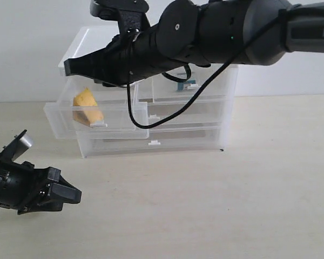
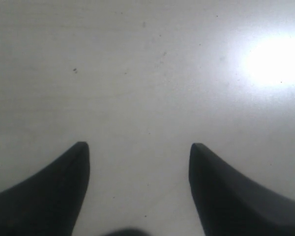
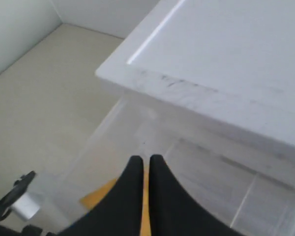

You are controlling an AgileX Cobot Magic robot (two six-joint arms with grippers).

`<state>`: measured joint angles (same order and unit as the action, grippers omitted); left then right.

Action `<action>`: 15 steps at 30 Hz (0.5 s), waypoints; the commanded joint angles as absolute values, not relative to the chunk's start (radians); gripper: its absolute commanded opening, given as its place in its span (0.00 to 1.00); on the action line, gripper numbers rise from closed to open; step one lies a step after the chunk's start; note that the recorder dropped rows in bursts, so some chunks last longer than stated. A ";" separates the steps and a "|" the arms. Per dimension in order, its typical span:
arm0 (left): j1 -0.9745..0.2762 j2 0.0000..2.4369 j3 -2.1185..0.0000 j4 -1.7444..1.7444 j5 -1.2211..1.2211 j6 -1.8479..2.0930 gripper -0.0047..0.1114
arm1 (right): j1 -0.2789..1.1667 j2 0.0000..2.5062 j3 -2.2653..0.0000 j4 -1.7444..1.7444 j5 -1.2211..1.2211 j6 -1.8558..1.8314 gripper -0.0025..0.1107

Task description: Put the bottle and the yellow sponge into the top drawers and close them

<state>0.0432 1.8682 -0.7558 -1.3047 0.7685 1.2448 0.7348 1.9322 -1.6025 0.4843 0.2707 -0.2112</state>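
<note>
The yellow sponge [image 1: 86, 106] lies inside the left top drawer [image 1: 110, 131], which is pulled out from the clear cabinet. My right gripper [image 1: 68, 66] reaches across above that drawer, shut with nothing between its fingers. In the right wrist view the right gripper [image 3: 143, 158] hangs over the sponge [image 3: 94, 197] and the drawer's clear wall [image 3: 113, 129]. The right top drawer [image 1: 210, 89] is pushed in. The bottle [image 1: 182, 76] shows through its front as a teal patch, mostly hidden by my arm. My left gripper [image 1: 75, 194] rests low over the table at the front left. The left gripper [image 2: 137, 145] is open over bare tabletop.
Two full-width drawers [image 1: 154, 116] sit shut below the top ones. The cabinet's white top [image 1: 83, 43] is just beside my right arm. A black cable [image 1: 130, 108] hangs from that arm in front of the cabinet. The left arm's end [image 3: 19, 204] shows in the right wrist view.
</note>
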 commanded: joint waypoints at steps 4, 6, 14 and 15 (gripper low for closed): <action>0.041 1.861 -0.752 -1.317 0.773 1.256 0.52 | 0.790 1.908 -1.608 0.610 0.322 -0.264 0.02; 0.041 1.861 -0.752 -1.317 0.773 1.256 0.52 | 0.800 1.908 -1.608 0.615 0.343 -0.264 0.02; 0.041 1.861 -0.752 -1.317 0.773 1.256 0.52 | 0.801 1.914 -1.608 0.633 0.386 -0.264 0.02; 0.041 1.861 -0.752 -1.317 0.773 1.256 0.52 | 0.801 1.922 -1.608 0.633 0.386 -0.264 0.02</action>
<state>0.0432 1.8682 -0.7558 -1.3066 0.7667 1.2487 0.8005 1.9240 -1.6025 0.6320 0.3814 -0.2533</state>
